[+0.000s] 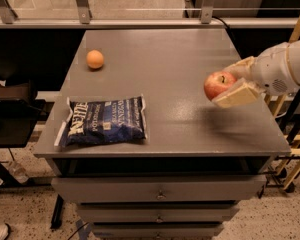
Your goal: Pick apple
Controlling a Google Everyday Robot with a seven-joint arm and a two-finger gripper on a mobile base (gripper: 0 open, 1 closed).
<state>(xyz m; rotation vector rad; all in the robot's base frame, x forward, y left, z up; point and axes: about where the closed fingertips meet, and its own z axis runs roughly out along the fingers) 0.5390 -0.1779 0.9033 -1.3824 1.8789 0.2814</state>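
The apple (217, 84) is round and red with a dark stem. It is held in the air above the right side of the grey table (170, 59), with its shadow on the tabletop below. My gripper (233, 83) comes in from the right on a white arm and is shut on the apple. One cream finger (238, 94) is at the apple's near side and the other at its far side.
A small orange fruit (95, 59) lies at the table's far left. A blue chip bag (104, 127) lies flat near the front left edge. Drawers sit below the tabletop. A wooden frame (297, 134) stands to the right of the table.
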